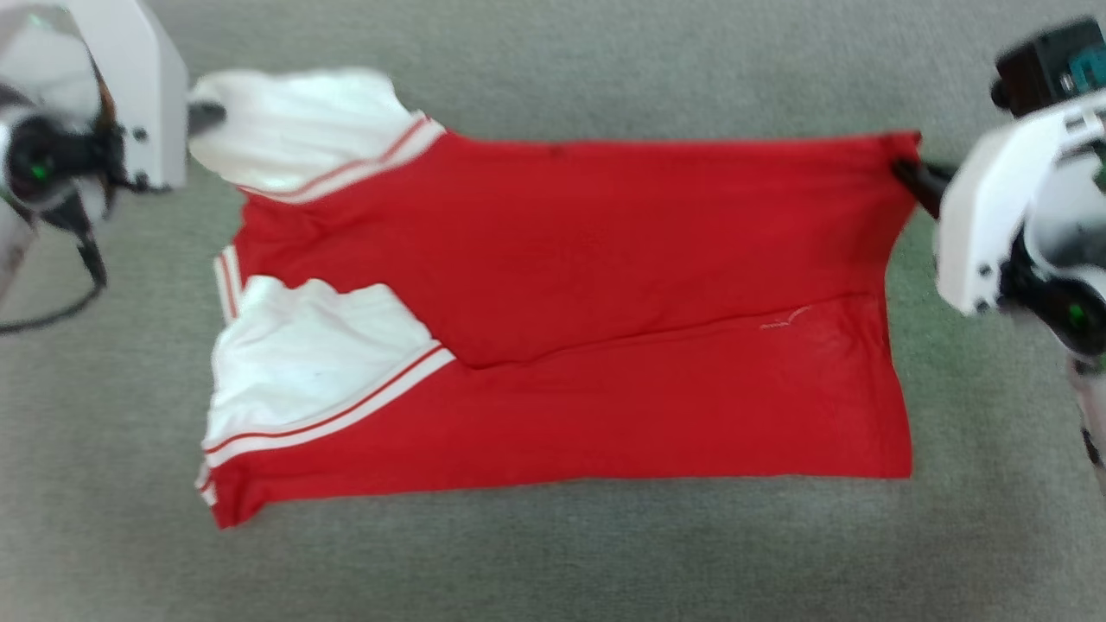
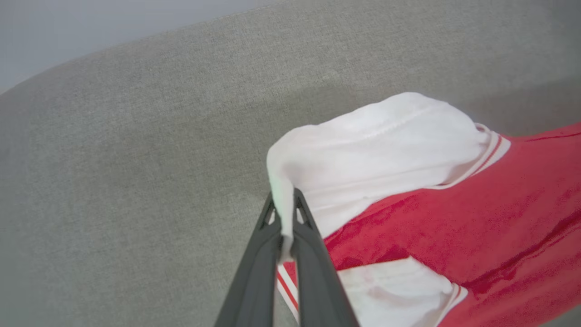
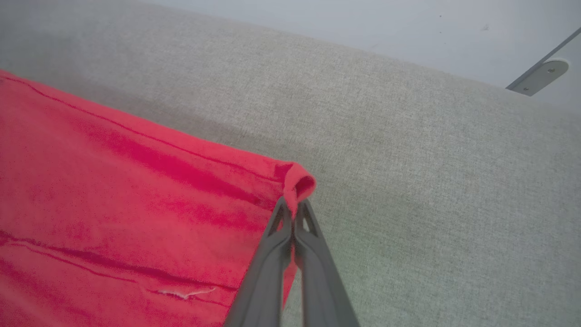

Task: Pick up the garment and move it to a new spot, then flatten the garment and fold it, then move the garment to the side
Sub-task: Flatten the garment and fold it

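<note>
One red jersey shirt point(image 1: 605, 363) with two white sleeves point(image 1: 320, 371) lies on grey fabric point(image 1: 553, 561); left gripper point(image 2: 285, 213) clamps one sleeve, right gripper point(image 3: 294, 215) clamps a red corner

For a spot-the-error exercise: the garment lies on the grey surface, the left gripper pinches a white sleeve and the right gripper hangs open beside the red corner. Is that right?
No: the right gripper is shut on the red corner of the garment, as the right wrist view shows. The rest holds.

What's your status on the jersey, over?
Left gripper shut on jersey sleeve. Right gripper shut on its hem corner. Jersey spread across grey fabric surface. Nothing in the way.
</note>
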